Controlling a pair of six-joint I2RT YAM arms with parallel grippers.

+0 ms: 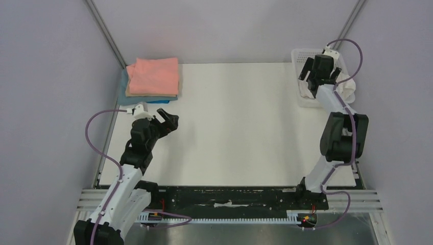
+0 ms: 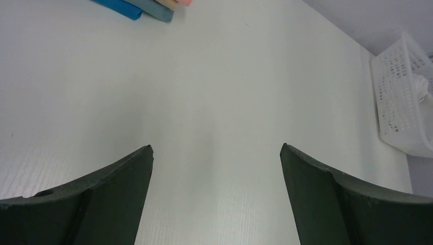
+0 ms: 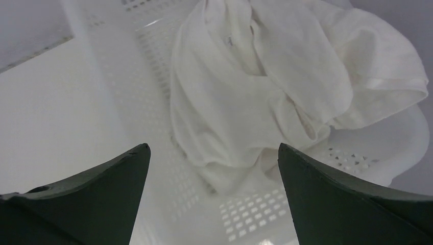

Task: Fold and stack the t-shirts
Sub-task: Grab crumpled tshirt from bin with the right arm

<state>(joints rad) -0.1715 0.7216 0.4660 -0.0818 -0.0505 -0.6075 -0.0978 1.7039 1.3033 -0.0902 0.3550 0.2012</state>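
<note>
A stack of folded t-shirts sits at the table's back left: salmon-pink (image 1: 153, 75) on top, tan (image 1: 153, 94) under it, blue (image 1: 125, 92) at the bottom. The stack's corner shows in the left wrist view (image 2: 148, 9). A crumpled white t-shirt (image 3: 265, 81) lies in the white lattice basket (image 1: 301, 56) at the back right, partly draped over its side (image 1: 350, 88). My right gripper (image 1: 319, 69) (image 3: 213, 148) hangs open over the basket, just above the white shirt. My left gripper (image 1: 167, 118) (image 2: 217, 148) is open and empty over bare table, in front of the stack.
The white table (image 1: 240, 122) spreads between the stack and the basket. Grey walls close in on both sides and at the back. A black rail (image 1: 230, 196) with the arm bases runs along the near edge.
</note>
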